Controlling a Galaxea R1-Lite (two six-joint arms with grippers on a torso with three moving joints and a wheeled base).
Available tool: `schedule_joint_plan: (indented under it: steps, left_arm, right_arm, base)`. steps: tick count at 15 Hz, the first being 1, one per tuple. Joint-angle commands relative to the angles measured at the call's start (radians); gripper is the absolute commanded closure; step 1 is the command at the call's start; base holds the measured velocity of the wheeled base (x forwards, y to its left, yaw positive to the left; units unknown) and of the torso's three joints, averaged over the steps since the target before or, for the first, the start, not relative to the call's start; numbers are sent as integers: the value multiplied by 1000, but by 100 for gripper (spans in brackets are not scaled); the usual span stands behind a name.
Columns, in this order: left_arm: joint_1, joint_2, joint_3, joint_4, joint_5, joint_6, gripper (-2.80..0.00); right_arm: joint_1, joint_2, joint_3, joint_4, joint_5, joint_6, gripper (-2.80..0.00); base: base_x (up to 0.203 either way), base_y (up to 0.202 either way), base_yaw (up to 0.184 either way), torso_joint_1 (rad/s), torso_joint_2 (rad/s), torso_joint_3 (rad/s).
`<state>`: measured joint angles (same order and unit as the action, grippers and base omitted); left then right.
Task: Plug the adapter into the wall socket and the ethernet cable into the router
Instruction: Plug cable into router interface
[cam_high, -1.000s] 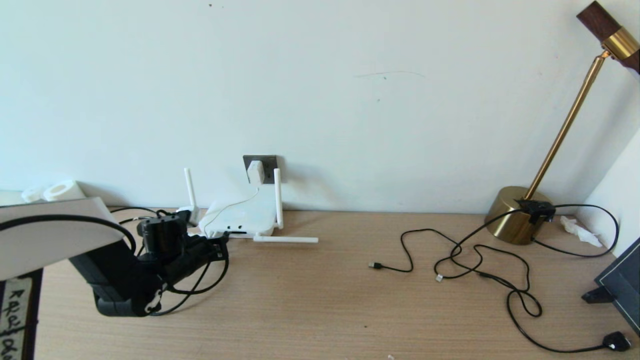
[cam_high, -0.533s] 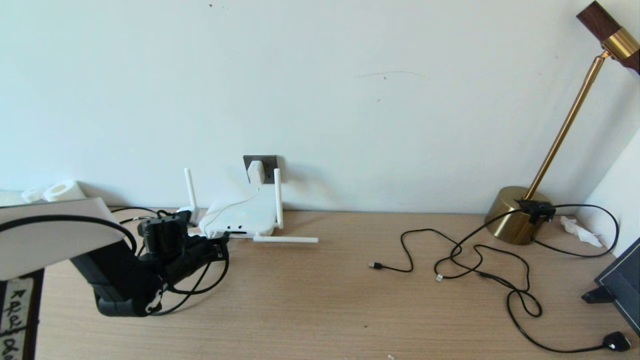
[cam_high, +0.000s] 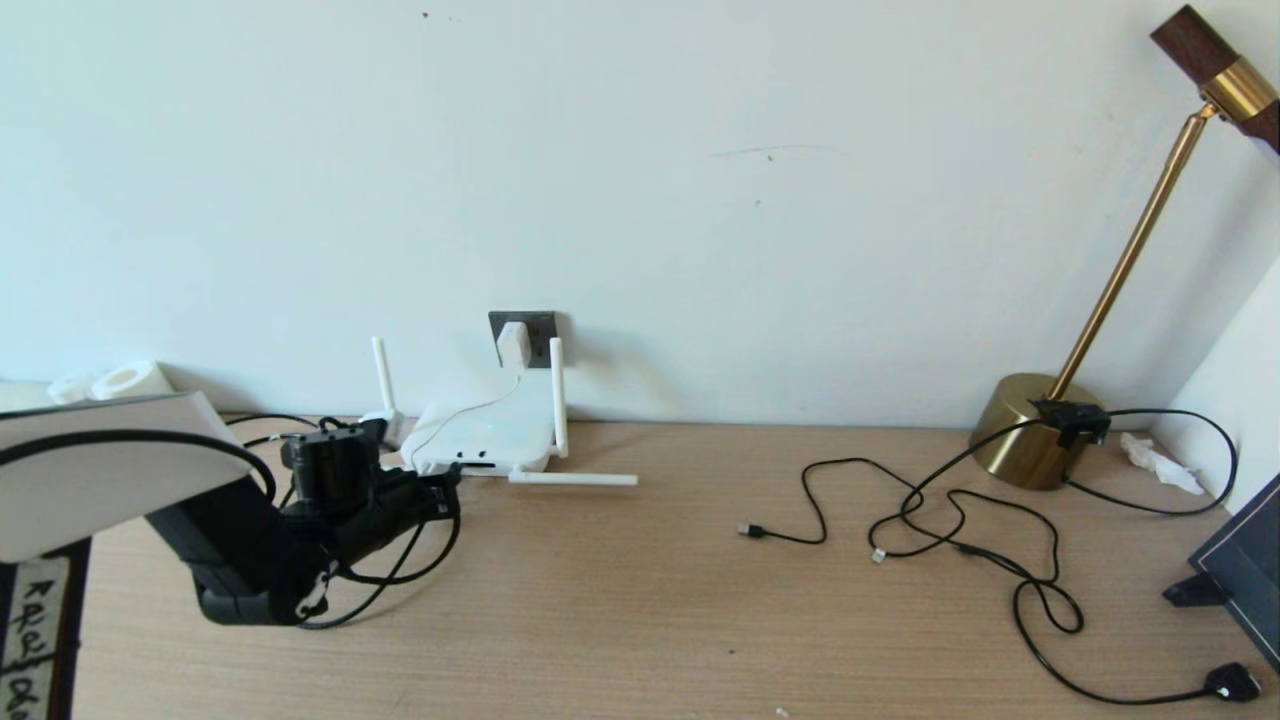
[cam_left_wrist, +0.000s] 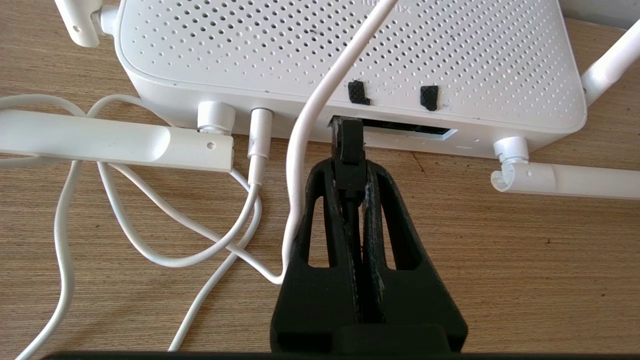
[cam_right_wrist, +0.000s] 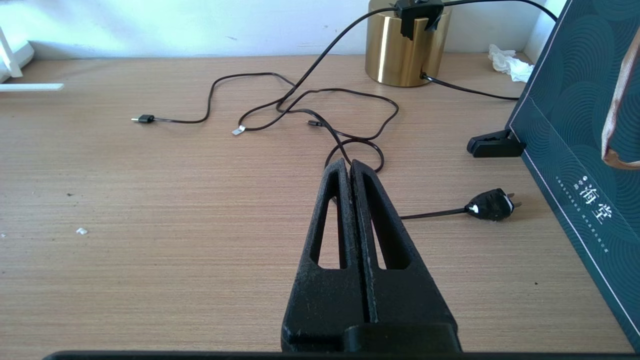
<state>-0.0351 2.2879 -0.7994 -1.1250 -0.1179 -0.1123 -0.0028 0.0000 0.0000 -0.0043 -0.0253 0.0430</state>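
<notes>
the left gripper (cam_left_wrist: 351, 170) is clamped on the ethernet cable (cam_left_wrist: 349, 145), its plug tip at the router (cam_left_wrist: 350, 55) port slot straight ahead of the fingers; a white cord hugs one finger, an antenna lies either side. the arm reaches low and level. the adapter (cam_high: 512, 344) sits in the wall socket (cam_high: 538, 328). the right gripper (cam_right_wrist: 350, 172) is closed and empty over bare desk (cam_right_wrist: 150, 210), a teal box with chinese characters beside it.

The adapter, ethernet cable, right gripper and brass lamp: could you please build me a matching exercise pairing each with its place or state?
Things:
1. adapter
2. ethernet cable
3. right gripper
4. brass lamp

States:
A. shut and empty above the desk
B. seated in the wall socket
C. standing at the desk's far right
D. pinched by the left gripper at the router port

Pairs: 1-B, 2-D, 3-A, 4-C
</notes>
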Motion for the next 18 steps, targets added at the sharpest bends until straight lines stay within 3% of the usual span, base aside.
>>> schedule_joint_plan:
  steps: [1, 18]
  left_arm:
    - [0, 4, -11, -9, 0, -1, 0]
    - [24, 4, -6, -2, -3, -1, 0]
  right_arm:
    - [0, 0, 0, 0, -1, 0, 0]
    - [0, 0, 0, 0, 0, 0, 0]
  base:
    - [0, 0, 0, 0, 0, 0]
    - [0, 0, 0, 0, 0, 0]
